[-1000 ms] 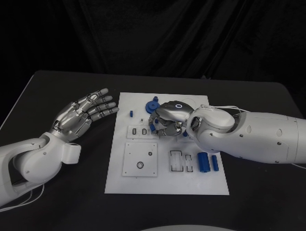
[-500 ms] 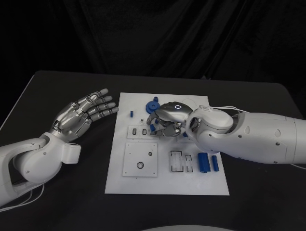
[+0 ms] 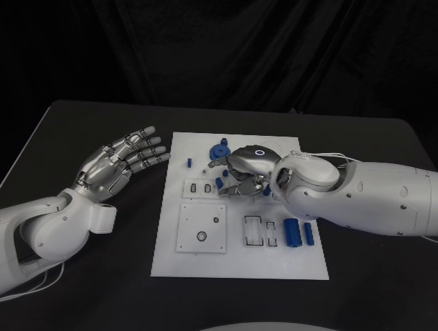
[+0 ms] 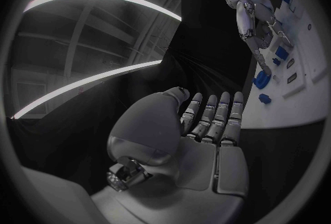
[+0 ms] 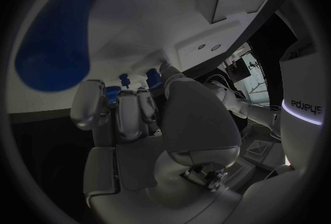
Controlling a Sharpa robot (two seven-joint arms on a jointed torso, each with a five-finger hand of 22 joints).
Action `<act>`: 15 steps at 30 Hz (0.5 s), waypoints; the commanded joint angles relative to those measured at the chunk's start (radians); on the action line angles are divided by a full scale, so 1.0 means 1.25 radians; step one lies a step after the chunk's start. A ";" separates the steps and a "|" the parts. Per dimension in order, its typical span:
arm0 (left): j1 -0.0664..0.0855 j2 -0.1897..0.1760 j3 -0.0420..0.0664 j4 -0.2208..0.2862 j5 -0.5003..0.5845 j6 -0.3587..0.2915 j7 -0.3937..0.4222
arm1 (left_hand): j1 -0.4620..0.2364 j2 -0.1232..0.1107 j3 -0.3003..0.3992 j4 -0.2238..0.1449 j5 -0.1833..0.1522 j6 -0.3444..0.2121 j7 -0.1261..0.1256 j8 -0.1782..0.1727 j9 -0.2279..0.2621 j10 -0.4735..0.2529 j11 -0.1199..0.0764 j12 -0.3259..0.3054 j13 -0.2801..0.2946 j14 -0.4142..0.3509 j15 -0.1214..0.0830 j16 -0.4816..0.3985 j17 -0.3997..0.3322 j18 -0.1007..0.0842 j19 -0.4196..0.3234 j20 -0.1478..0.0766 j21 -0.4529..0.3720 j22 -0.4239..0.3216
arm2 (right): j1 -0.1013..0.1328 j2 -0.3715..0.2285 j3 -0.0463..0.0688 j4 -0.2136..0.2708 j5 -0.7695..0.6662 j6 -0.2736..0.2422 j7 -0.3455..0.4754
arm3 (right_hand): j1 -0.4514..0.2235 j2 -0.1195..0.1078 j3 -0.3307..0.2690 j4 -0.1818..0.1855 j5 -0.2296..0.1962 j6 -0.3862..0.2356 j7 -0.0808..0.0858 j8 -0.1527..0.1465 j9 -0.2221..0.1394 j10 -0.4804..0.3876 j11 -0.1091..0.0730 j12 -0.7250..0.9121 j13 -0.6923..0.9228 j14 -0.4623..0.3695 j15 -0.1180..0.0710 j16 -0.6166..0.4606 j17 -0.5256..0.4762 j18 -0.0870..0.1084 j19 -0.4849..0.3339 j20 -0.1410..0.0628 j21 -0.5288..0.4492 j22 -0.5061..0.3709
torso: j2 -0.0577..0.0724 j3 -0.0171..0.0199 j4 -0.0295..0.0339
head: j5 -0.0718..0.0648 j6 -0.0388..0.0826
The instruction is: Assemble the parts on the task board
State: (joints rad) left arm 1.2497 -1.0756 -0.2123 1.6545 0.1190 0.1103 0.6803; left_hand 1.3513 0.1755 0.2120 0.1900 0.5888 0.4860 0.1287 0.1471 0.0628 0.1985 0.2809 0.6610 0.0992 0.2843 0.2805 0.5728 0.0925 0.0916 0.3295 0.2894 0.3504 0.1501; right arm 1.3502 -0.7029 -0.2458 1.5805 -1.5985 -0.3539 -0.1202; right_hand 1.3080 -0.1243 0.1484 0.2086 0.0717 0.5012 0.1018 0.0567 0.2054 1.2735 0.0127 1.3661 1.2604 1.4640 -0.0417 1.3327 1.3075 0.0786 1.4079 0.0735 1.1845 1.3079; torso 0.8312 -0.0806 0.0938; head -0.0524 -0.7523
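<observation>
Head view: the white task board [image 3: 239, 265] is seen lying in the middle of the black counter [image 3: 378, 289], with the right hand [image 3: 243, 174] lowered over its far half, fingers [image 3: 229, 185] curled down among small blue parts [image 3: 219, 150] near the board's far edge. Whether anything is pinched there cannot be told from this view; in the right wrist view the fingertips [image 5: 113, 104] are seen close against small blue pieces, contact unclear. Compared with a second ago, the right hand has been shifted only slightly along the board and its fingers are opening, so it appears to be letting go of a blue part at the slotted plate. Two more blue parts [image 3: 299, 232] are seen lying near the board's right side, beside empty slots. The left hand [image 3: 114, 165] is held raised over the counter left of the board, fingers [image 3: 149, 146] spread, holding nothing, unchanged.
</observation>
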 commanded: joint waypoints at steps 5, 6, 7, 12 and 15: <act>-0.001 -0.006 0.001 0.005 -0.060 -0.015 0.090 | -0.016 -0.003 0.026 -0.010 0.006 0.009 0.006 0.007 0.001 0.006 0.006 0.001 -0.006 0.040 -0.005 0.025 0.003 -0.007 0.092 -0.004 0.060 0.027 | 0.006 -0.043 0.001 0.043 0.052 -0.151 0.114 | 0.008 -0.021 -0.011 0.065 -0.013 0.025 -0.004 0.004 -0.015 -0.016 -0.002 -0.009 -0.011 0.002 -0.005 0.003 0.045 0.004 0.002 -0.009 0.000 0.113 | 0.000 0.0001 -0.0012 | 0.002 0.008; -0.001 -0.009 0.001 0.007 -0.069 -0.021 0.089 | -0.018 -0.005 0.029 -0.012 0.006 0.012 0.007 0.009 0.001 0.010 0.007 0.002 -0.006 0.048 -0.007 0.032 0.004 -0.005 0.101 -0.006 0.069 0.031 | 0.010 -0.051 0.001 0.050 0.075 -0.165 0.137 | 0.002 -0.020 -0.013 0.067 -0.016 0.048 0.000 0.009 -0.012 -0.025 0.001 -0.014 -0.018 0.002 -0.004 0.005 0.046 0.004 0.003 -0.009 0.001 0.114 | 0.000 0.0002 -0.0013 | 0.002 0.009; -0.001 -0.011 0.001 0.008 -0.074 -0.026 0.088 | -0.019 -0.006 0.030 -0.013 0.006 0.013 0.008 0.009 0.001 0.012 0.007 0.003 -0.006 0.051 -0.008 0.034 0.004 -0.005 0.104 -0.006 0.073 0.033 | 0.014 -0.059 0.001 0.056 0.094 -0.175 0.155 | -0.001 -0.019 -0.014 0.067 -0.017 0.065 0.002 0.012 -0.009 -0.030 0.002 -0.017 -0.022 0.002 -0.003 0.006 0.047 0.003 0.003 -0.008 0.001 0.115 | 0.000 0.0003 -0.0012 | 0.002 0.010; 0.002 -0.021 0.002 0.014 -0.089 -0.060 0.085 | -0.028 -0.015 0.044 -0.022 0.011 0.060 0.026 0.024 0.006 0.094 0.008 0.026 -0.004 0.139 -0.031 0.116 0.032 0.009 0.174 -0.017 0.160 0.079 | 0.043 -0.100 0.001 0.079 0.216 -0.209 0.257 | -0.022 -0.008 -0.018 0.066 -0.019 0.172 0.007 0.036 0.011 -0.053 0.008 -0.029 -0.038 -0.004 0.002 0.000 0.044 0.003 -0.002 -0.005 -0.002 0.117 | -0.001 0.0013 -0.0021 | 0.009 0.026; 0.017 -0.021 0.003 0.011 -0.094 -0.084 0.077 | -0.033 -0.019 0.054 -0.026 0.015 0.120 0.040 0.040 0.011 0.189 -0.006 0.040 -0.004 0.200 -0.050 0.188 0.063 0.017 0.212 -0.029 0.245 0.127 | 0.063 -0.128 0.001 0.083 0.304 -0.216 0.324 | -0.030 0.000 -0.019 0.066 -0.019 0.193 0.014 0.043 0.012 -0.063 0.012 -0.033 -0.045 -0.009 0.006 -0.004 0.042 0.002 -0.005 -0.002 -0.003 0.118 | -0.003 0.0027 -0.0035 | 0.013 0.047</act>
State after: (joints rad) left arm 1.2570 -1.1049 -0.2113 1.6684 0.0379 0.0590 0.6802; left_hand 1.3187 0.1515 0.2737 0.1588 0.6034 0.6192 0.1718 0.1924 0.0748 0.4107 0.2786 0.7076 0.0946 0.5171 0.2251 0.7871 0.1617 0.0927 0.5843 0.2577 0.6314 0.2950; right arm 1.4203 -0.8517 -0.2452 1.6805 -1.3911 -0.5527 0.1363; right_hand 1.2748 -0.1275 0.1272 0.2928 0.0535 0.7352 0.1166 0.1077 0.2196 1.2002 0.0284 1.3272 1.2057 1.4567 -0.0344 1.3321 1.3075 0.0783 1.4103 0.0711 1.1845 1.3077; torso 0.8298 -0.0791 0.0913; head -0.0399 -0.7096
